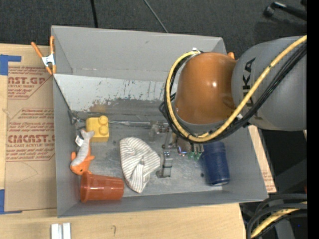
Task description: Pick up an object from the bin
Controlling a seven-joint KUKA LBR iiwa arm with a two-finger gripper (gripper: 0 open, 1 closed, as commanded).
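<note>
The striped white cloth point(135, 159) lies just right of the orange cup point(101, 188). My gripper point(165, 164) hangs farther right, beside the cloth; open or closed, I cannot tell. Approach step, I judge: next, shift onto the cloth and pinch.

Scuffed matt metal bin point(124, 91) — soft striped cloth point(137, 162), glossy plastic cup point(101, 188).

- Dark grey floor point(209, 9) across the top, matte, evenly lit.
- Two thin dark lines point(92, 6) cross it; cable or rod, can't tell.
- Black hardware point(284, 9) top right, kind unclear.
- Light wood tabletop point(164, 223) along the bottom edge.
</note>
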